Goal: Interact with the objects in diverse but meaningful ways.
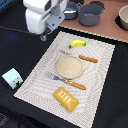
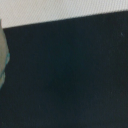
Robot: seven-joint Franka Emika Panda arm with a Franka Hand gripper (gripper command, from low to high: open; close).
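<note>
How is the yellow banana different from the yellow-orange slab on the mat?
The banana is curved and bright yellow; the slab is flat, rectangular and more orange. The banana looks smaller than the slab. The banana lies at the mat's far end near the pots, the slab at its near end. Both lie on the mat.

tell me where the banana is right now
In the exterior view the yellow banana lies on the far end of the placemat, just beyond the round plate and beside the knife.
</note>
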